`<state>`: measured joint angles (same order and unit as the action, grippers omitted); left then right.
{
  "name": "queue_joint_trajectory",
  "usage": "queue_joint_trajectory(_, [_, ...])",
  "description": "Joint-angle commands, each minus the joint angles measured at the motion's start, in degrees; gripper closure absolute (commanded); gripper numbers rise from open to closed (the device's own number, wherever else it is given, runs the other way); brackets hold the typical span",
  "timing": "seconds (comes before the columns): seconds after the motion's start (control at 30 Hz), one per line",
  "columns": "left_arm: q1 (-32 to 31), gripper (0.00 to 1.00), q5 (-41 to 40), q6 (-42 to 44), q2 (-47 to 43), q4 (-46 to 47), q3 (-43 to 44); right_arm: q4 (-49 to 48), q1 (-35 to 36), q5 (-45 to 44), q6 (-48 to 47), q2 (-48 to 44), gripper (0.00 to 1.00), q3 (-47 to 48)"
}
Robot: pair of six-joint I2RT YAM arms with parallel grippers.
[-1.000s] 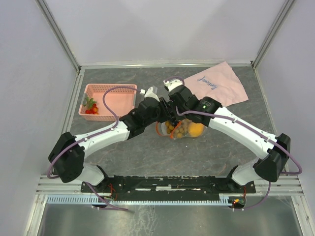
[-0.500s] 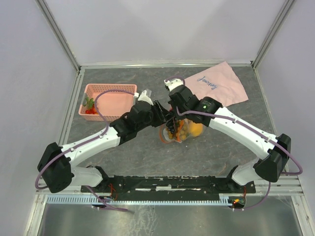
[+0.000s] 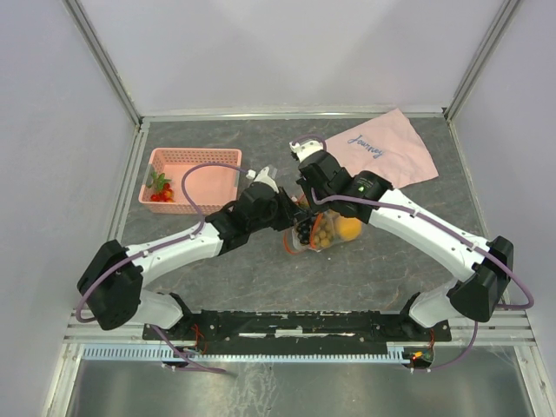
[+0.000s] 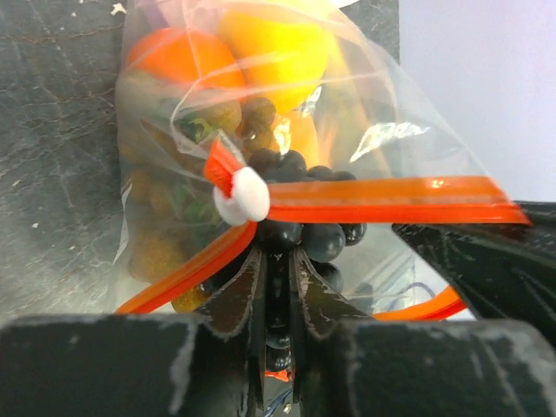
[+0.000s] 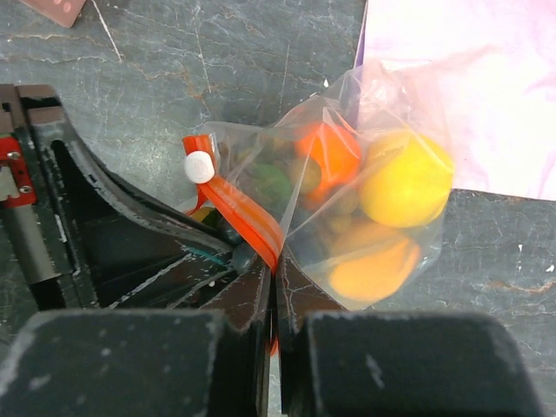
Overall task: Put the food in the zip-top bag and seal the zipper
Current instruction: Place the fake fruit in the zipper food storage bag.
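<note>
The clear zip-top bag (image 3: 326,230) lies at mid-table, holding the lemon (image 5: 407,178), the orange (image 5: 373,269), the persimmon (image 5: 328,148) and tan berries (image 4: 156,252). My left gripper (image 4: 278,252) is shut on the dark grapes (image 4: 308,239) at the bag's mouth, just under the orange-red zipper (image 4: 391,200) and its white slider (image 4: 243,195). My right gripper (image 5: 274,265) is shut on the zipper strip (image 5: 252,221), holding the mouth edge up. In the top view both grippers, the left (image 3: 294,215) and the right (image 3: 306,207), meet at the bag's left end.
A pink basket (image 3: 208,165) at the back left holds tiny red pieces with green leaves (image 3: 160,188). A pink cloth with writing (image 3: 391,148) lies at the back right, just behind the bag. The two arms cross closely over the bag.
My left arm swung out to the left and came back in. The dark grapes now show at the bag's mouth. The right gripper has kept its hold on the zipper.
</note>
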<state>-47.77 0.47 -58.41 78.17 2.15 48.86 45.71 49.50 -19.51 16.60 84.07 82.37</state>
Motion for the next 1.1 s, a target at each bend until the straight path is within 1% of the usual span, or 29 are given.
queue_joint_trajectory(0.0, [-0.1, 0.89, 1.6, -1.8, 0.7, 7.6, 3.4, -3.7, -0.2, 1.7, 1.5, -2.2, 0.93, -0.1])
queue_joint_trajectory(0.07, [-0.2, 0.93, 0.1, -2.5, 1.1, 9.0, 3.7, -4.4, -0.2, 3.0, 2.0, -2.5, 0.93, -0.5])
queue_joint_trajectory(0.13, [-0.1, 0.94, -1.5, -3.3, 1.8, 10.2, 4.2, -4.9, -0.2, 3.9, 2.5, -2.8, 0.93, -0.7])
queue_joint_trajectory(0.3, [-0.2, 0.95, -2.7, -4.2, 5.5, 13.7, 5.3, -5.5, -0.2, 3.5, 3.0, -3.9, 0.93, -1.5])
queue_joint_trajectory(0.43, [-0.3, 0.88, -2.1, -2.4, 6.3, 15.6, 5.9, -6.2, -0.3, 3.0, 3.3, -4.8, 0.93, -2.5])
queue_joint_trajectory(0.5, [-0.3, 0.81, -2.5, -1.1, 5.4, 15.0, 5.6, -6.3, -0.4, 2.3, 3.4, -4.9, 0.93, -2.8])
queue_joint_trajectory(0.6, [-0.3, 0.68, -4.3, 0.6, 2.5, 12.4, 4.5, -6.1, -0.7, 1.1, 3.4, -5.3, 0.92, -3.3])
queue_joint_trajectory(0.67, [-0.3, 0.63, -6.0, 1.8, 0.1, 10.3, 3.5, -6.0, -1.1, 0.6, 3.5, -5.7, 0.92, -3.7])
queue_joint_trajectory(0.87, [-0.2, 0.57, -6.2, 5.1, -5.0, 3.8, 2.8, -6.4, -2.3, 1.3, 3.6, -5.9, 0.92, -4.4])
queue_joint_trajectory(1.07, [-0.3, 0.56, -5.0, 7.7, -7.4, -3.4, 2.8, -6.7, -2.5, 2.4, 3.7, -5.6, 0.92, -4.3])
